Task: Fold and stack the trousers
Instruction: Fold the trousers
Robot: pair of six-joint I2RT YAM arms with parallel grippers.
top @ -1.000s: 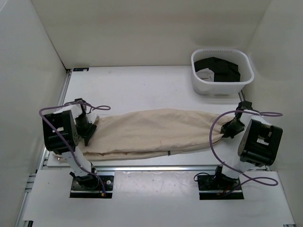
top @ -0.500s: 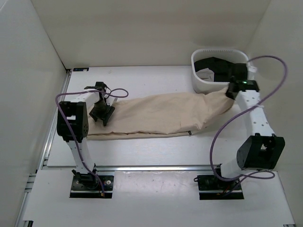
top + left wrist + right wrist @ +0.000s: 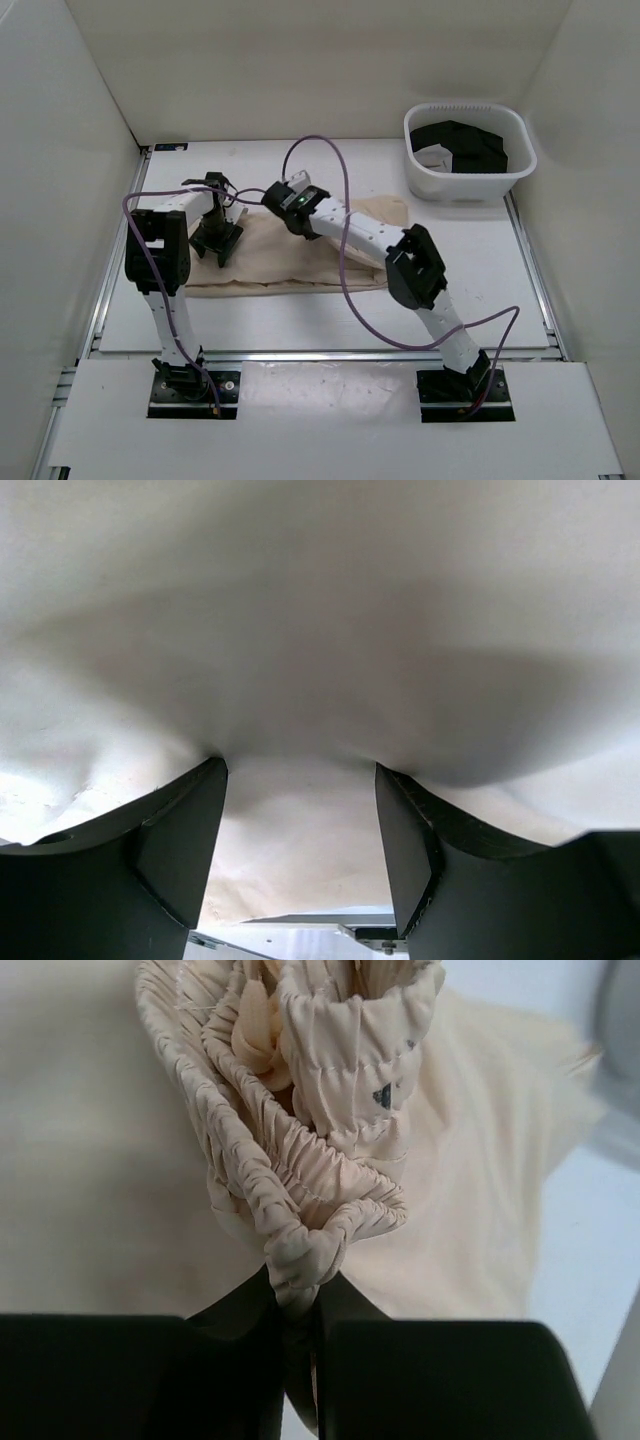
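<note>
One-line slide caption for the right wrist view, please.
Right claw shut on the gathered cuffs of the beige trousers, with more of the cloth spread behind.

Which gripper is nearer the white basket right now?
Right. The right gripper, shut on a cuff of the trousers, is mid-table, left of the basket. The left gripper is further left, over the trousers' other end.
</note>
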